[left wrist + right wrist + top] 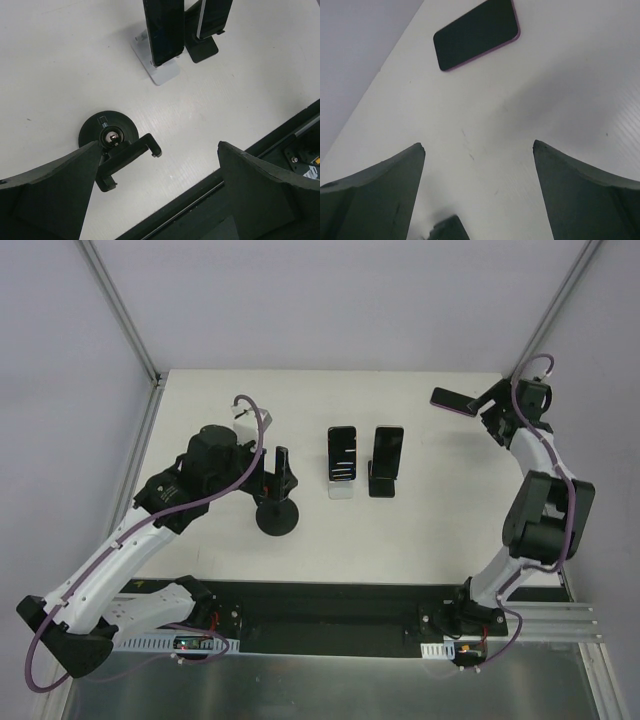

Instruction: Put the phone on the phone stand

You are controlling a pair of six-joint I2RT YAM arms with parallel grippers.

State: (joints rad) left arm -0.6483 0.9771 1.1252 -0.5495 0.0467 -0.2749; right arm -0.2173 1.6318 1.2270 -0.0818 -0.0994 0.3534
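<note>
the left end effector (157, 147) hangs high over the left part of the table (420, 530), its two fingers (50, 195) spread wide apart and gripping nothing. just beside it stands the round stand (112, 140), black, with a disc-shaped base and a small clamp-like cradle on top. the cradle carries no phone. in the wrist view this stand sits close to the left finger. from above, the end effector is just behind the stand, and whether they touch cannot be told.

in the middle of the table two other stands sit side by side, close together. the white stand (342, 490) holds a dark phone (342, 452) leaning upright with its screen showing. to its right, the square black stand (381, 488) holds a second dark phone (387, 450) in the same upright lean.

further right, near the far right corner of the table, the pink-edged phone (476, 34) lies flat on the surface, dark face up, with a thin pink rim around it. it is well apart from the round stand at the left. the right end effector (479, 145) hovers over the table just beside this phone, its own fingers (585, 185) also spread wide. the phone lies beyond their tips, clear of both, so it is not held.
</note>
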